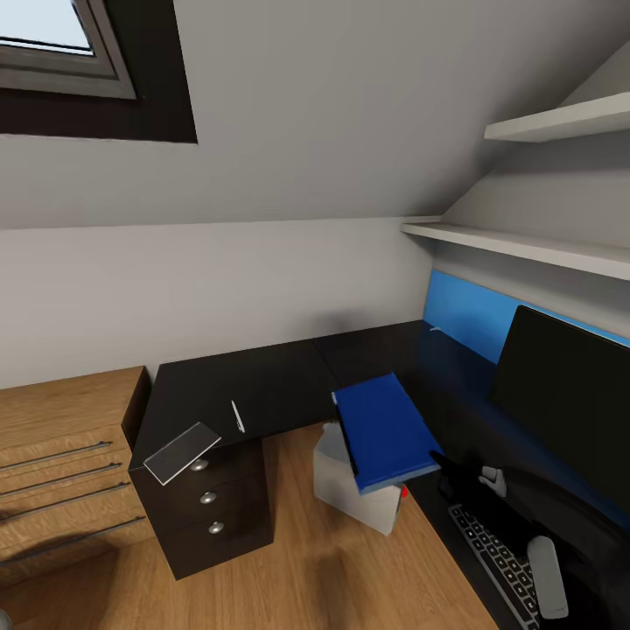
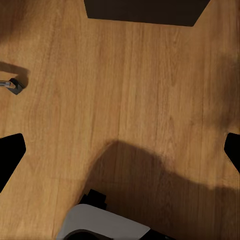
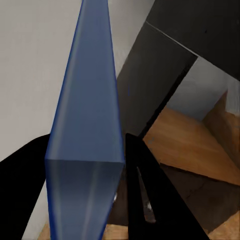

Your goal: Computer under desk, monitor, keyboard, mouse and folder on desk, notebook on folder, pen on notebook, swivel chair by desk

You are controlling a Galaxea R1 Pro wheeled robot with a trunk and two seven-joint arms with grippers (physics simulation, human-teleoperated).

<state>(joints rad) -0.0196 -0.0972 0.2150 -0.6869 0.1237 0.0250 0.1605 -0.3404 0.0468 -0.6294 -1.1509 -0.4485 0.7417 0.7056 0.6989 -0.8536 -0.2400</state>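
Right gripper [image 3: 85, 200] clamped on folder [image 1: 385, 435], not yet down beside keyboard [image 1: 494, 556] on counter [image 1: 262, 381]; stacking notebook [image 1: 182, 451], pen [image 1: 237, 416] left.

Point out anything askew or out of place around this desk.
The notebook lies crooked, overhanging the desk corner above the drawers. The folder juts past the desk edge, tilted, clamped in the right hand.
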